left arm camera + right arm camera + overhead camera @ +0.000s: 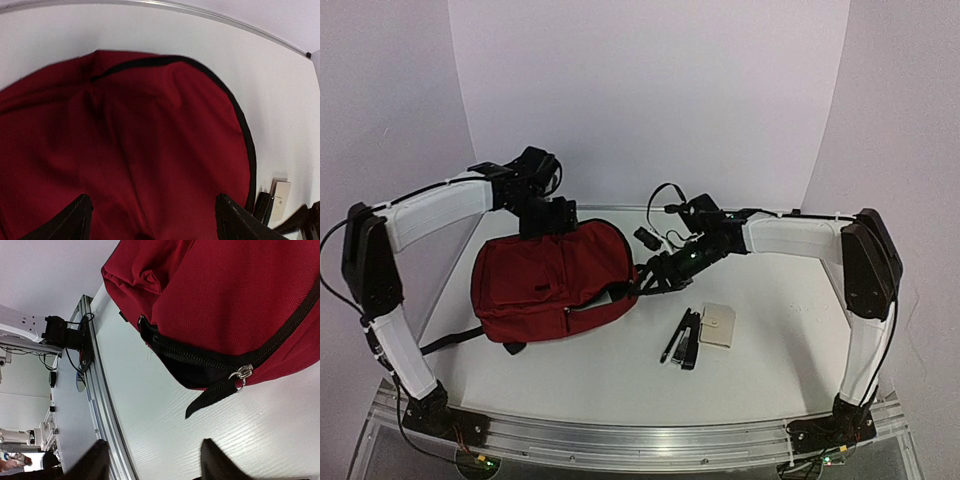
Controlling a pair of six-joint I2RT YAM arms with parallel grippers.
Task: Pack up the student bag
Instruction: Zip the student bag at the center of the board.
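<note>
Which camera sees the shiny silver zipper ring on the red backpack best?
The right wrist view: the small silver metal zipper ring hangs close and sharp. The top view shows the whole dark red fabric backpack, ring too tiny. Left wrist: mostly red cloth.

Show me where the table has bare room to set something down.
Bare: the near strip between bag and front rail, and right of the beige case. Crowded: between bag and pens, where the right claw sits.

Student bag (545,285) lies on table (770,355), left of centre. Pens (682,338) lie to its right, nearer the front edge. Small flat case (718,325) sits just beside the pens, further right.
</note>
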